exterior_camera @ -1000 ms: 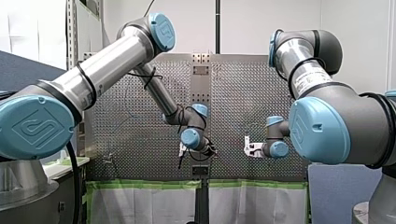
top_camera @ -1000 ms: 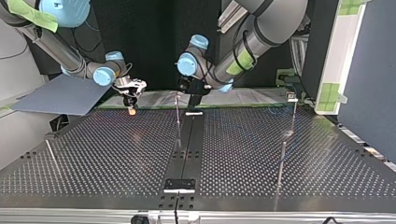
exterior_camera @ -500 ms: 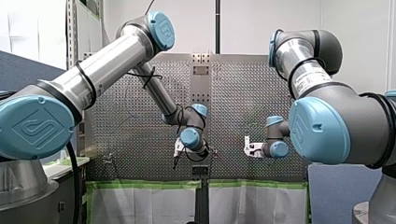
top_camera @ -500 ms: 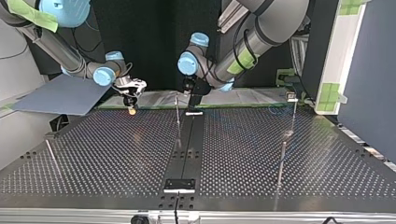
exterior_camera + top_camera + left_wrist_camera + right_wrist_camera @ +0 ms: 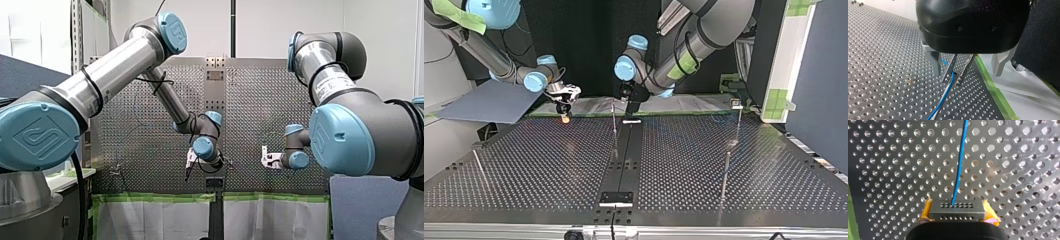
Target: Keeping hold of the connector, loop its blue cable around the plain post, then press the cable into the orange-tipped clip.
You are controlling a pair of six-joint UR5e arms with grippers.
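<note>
Clamping connector (image 5: 957, 208): right jaws, seemingly snug.

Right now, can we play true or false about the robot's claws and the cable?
1. My right claw holds the connector. True.
2. The cable is red. False: it is blue.
3. My left claw is shut tight. False: its metal fingers stand wide apart.
4. The table is full of small holes. True.
</note>
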